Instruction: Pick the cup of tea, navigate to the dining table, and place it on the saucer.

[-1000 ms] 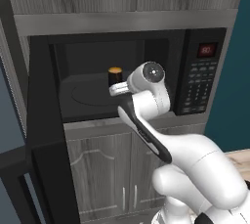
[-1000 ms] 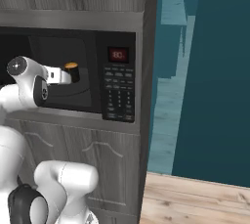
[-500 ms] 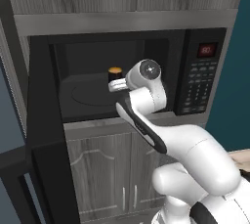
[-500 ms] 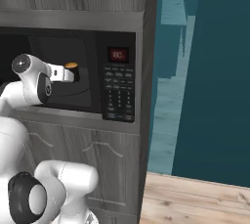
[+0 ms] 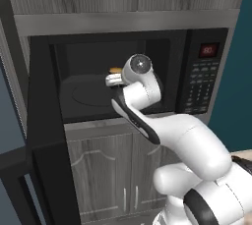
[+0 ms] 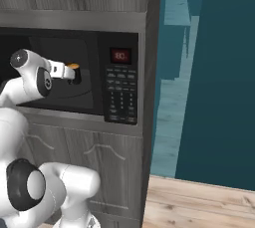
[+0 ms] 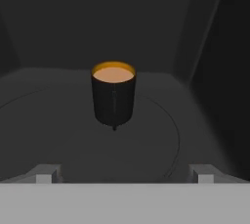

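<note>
The cup of tea is a small black mug with orange-brown liquid at its top. It stands upright on the round turntable inside the open microwave. My gripper is open and level, its two tips spread wide a short way in front of the cup, touching nothing. In the left base view the hand reaches into the oven cavity, with the cup's rim just beyond it. From the right base view the cup sits at the end of the hand. The dining table and the saucer are out of view.
The microwave's dark door hangs open on the left. Its control panel is on the right, and the cavity walls close in around the hand. Grey cabinets lie below and above. A teal wall and wood floor lie to the right.
The arm has stretched a little further into the microwave, bringing the hand closer to the cup. The cup has stayed in place.
</note>
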